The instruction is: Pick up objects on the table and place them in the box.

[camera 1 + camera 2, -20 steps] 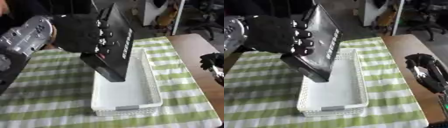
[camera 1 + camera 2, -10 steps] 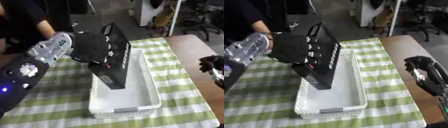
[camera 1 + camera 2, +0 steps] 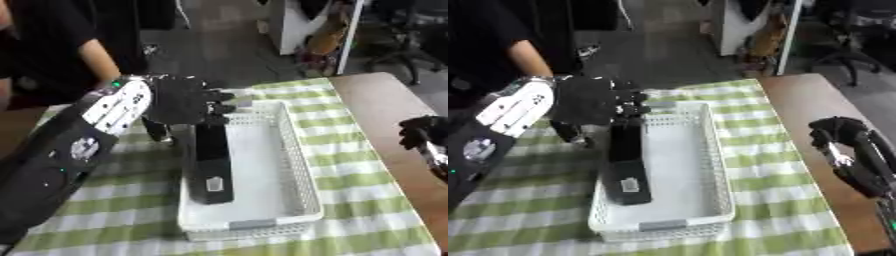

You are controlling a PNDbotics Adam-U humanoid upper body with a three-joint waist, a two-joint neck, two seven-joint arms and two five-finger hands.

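A white mesh basket lies lengthwise on the green-and-white striped cloth. A flat black box with a small white label stands on its edge inside the basket, along the left wall. My left hand is at the far end of the black box, fingers spread straight just above its top. My right hand hangs at the right edge above the bare table, away from the basket, with its fingers relaxed and holding nothing.
The bare brown tabletop runs along the right of the cloth. The right half of the basket floor holds nothing. Beyond the table's far edge are the floor and white furniture.
My left hand has carried the black box down from a tilt above the basket and stood it inside, against the left wall. The camera view has barely shifted. My right hand stays put.
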